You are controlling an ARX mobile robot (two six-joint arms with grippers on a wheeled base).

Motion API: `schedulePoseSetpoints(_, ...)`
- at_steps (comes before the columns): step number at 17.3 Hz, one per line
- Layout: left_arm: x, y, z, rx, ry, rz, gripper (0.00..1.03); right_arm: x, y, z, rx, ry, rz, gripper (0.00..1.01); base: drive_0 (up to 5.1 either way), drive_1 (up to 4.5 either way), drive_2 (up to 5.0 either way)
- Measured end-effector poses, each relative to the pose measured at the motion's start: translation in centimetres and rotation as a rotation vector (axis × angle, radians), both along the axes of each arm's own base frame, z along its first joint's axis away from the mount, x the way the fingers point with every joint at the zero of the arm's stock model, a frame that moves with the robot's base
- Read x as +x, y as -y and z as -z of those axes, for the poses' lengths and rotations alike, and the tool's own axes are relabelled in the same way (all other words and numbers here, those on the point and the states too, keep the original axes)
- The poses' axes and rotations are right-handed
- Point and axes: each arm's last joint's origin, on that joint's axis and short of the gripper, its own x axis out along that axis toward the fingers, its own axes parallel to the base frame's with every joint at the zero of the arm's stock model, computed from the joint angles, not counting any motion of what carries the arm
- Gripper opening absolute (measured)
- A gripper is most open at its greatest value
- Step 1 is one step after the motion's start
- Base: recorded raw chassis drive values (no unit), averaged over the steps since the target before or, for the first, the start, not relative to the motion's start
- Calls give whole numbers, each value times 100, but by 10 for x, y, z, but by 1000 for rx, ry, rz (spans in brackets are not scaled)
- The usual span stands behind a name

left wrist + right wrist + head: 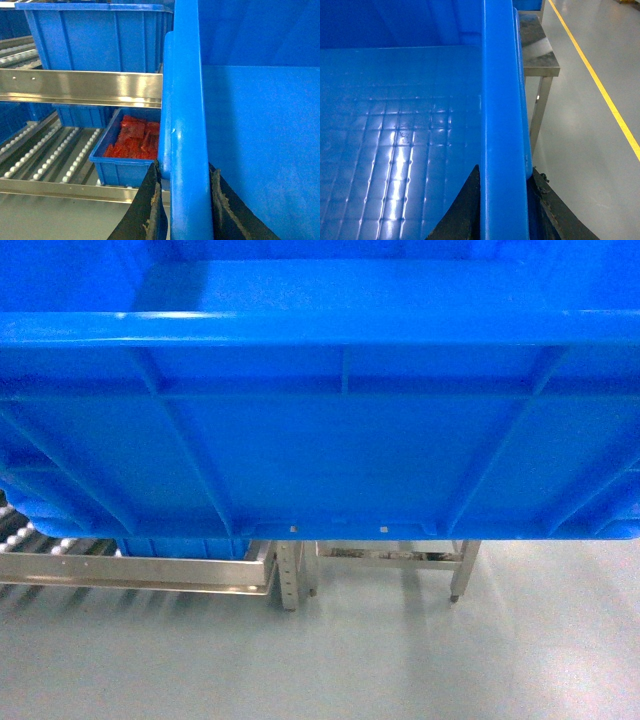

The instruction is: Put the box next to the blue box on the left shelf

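Both pincers clamp box (320, 440) rim (left shelf (45, 155) rollers bare alongside).

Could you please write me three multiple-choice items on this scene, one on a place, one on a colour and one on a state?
1. Where does the small bin of red packets sit?
A. On the roller shelf
B. On the floor
C. Inside the carried box

2. What colour is the line on the floor?
A. White
B. Yellow
C. Red

3. How is the box held?
A. By one gripper only
B. By neither gripper, resting on the floor
C. By both grippers, one on each side rim

Answers: 1 A, the left wrist view shows the bin on the rails of white rollers. 2 B, the right wrist view shows a yellow stripe. 3 C, the left gripper and the right gripper each straddle a rim.
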Motion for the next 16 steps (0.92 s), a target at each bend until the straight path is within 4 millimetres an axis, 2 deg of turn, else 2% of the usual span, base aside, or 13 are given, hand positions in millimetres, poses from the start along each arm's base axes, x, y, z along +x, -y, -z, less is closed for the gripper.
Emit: schedulePoseSetpoints(16,0,-1,0,0,0,-3,16,0,0,0,0,0,0,18,-504,241,241)
